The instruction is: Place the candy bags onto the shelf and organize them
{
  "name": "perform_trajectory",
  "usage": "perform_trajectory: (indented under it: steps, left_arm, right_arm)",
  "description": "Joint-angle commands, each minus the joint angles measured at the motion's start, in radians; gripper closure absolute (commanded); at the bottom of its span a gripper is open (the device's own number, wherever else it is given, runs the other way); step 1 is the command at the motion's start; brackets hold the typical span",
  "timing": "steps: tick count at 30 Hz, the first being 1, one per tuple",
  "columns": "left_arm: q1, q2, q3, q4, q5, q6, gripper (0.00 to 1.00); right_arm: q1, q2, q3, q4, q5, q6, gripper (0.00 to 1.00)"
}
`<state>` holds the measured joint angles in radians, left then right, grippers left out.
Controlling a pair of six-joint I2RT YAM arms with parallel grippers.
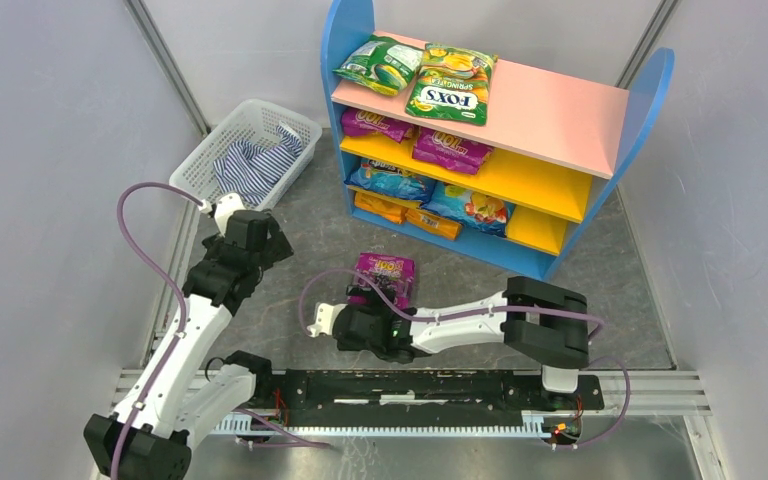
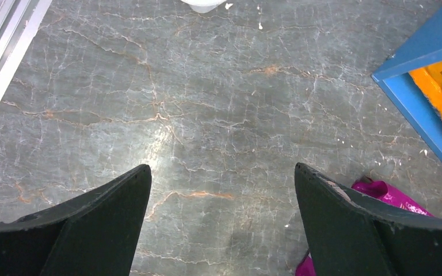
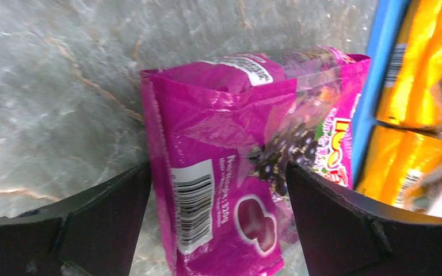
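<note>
Grey marbled stone makes the tabletop (image 1: 310, 225), and you see the shelf (image 1: 650, 95) standing at its far edge, toward the far right corner. On the pink top board lie a green bag (image 1: 380, 65) and the FOX'S bag (image 1: 452, 85), touching each other. Two purple bags (image 1: 450, 150) are on the yellow middle board, blue bags (image 1: 390, 181) are on the lower yellow board, and orange bags (image 1: 385, 207) lie on the blue base. One more purple candy bag (image 1: 387, 272) is on the tabletop near its middle, just in front of the shelf. Your right tool (image 3: 217, 172) is open, with one finger on each side of this bag; I cannot tell if the fingers touch it. Your left tool (image 2: 221, 169) is also open, toward the left edge, with only bare tabletop between its fingers. At the far left corner stands a white basket (image 1: 205, 160) with a striped cloth (image 1: 255, 165) inside.
</note>
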<state>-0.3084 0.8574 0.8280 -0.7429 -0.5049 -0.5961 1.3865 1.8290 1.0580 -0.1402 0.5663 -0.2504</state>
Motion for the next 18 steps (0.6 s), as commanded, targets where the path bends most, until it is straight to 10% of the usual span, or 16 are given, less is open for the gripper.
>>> perform_trajectory:
  steps: [1,11,18]
  left_arm:
    - [0.064,0.0,-0.009,0.098,0.068,0.092,0.0]
    - [0.121,0.027,-0.01,0.12,0.144,0.122,0.0]
    - [0.121,0.009,-0.013,0.12,0.145,0.119,0.0]
  right_arm:
    - [0.011,0.025,0.019,0.011,0.154,-0.024,0.09]
    - [0.012,-0.066,-0.061,0.08,0.144,-0.005,0.64]
    - [0.011,-0.26,-0.074,0.006,0.165,-0.02,0.85]
